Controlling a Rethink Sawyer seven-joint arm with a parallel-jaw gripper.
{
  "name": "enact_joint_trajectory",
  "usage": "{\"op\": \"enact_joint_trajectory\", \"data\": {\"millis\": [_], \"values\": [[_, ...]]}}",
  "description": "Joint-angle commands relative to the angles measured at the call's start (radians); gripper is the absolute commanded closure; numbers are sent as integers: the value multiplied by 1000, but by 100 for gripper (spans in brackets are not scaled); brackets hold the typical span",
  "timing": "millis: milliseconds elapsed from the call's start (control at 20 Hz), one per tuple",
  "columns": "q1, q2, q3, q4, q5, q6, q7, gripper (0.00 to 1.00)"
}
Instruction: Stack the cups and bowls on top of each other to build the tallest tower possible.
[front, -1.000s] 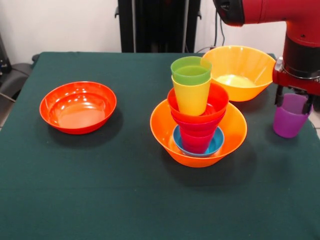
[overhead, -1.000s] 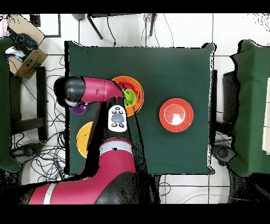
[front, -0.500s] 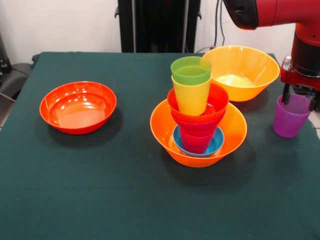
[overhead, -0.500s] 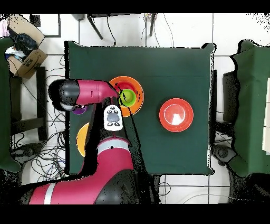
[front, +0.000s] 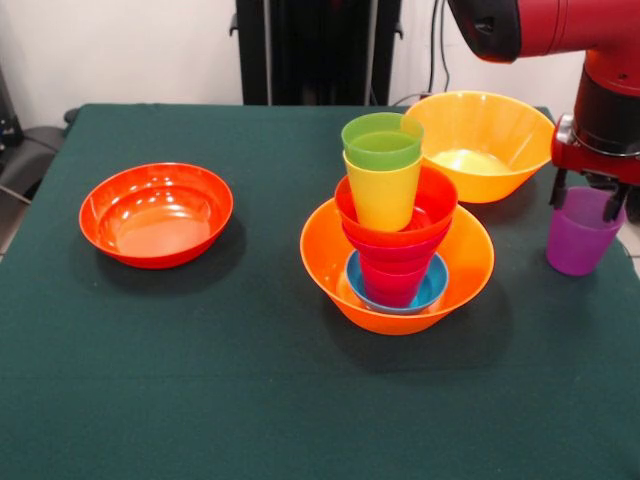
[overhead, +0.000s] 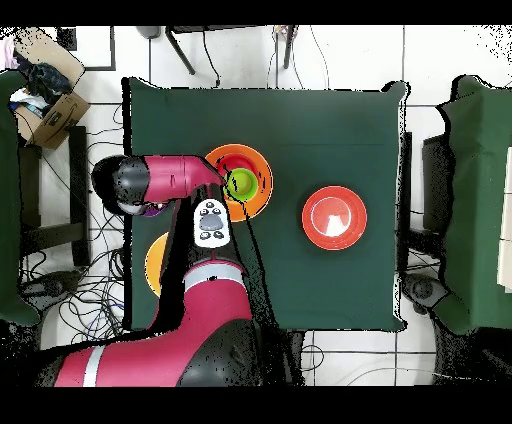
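Tool (front: 587, 196) straddles purple cup (front: 581, 238) rim.

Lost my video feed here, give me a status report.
Claw straddles the purple cup's rim, grip unconfirmed. Tower stands, green cup on top. Nothing between cup and tower.

Green table (front: 200, 350): three bowls (front: 156, 214), purple cup (front: 582, 232).

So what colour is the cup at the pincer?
Purple cup; the front view shows it best.
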Motion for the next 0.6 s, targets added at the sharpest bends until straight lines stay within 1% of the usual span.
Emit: {"op": "enact_joint_trajectory", "data": {"millis": [50,250,450,600], "values": [[0,39,57,5,-101,25,-116,0],[6,43,55,-2,-120,45,-111,0],[6,66,53,-36,-140,72,-119,0],[2,80,60,-48,-153,71,-129,0]]}}
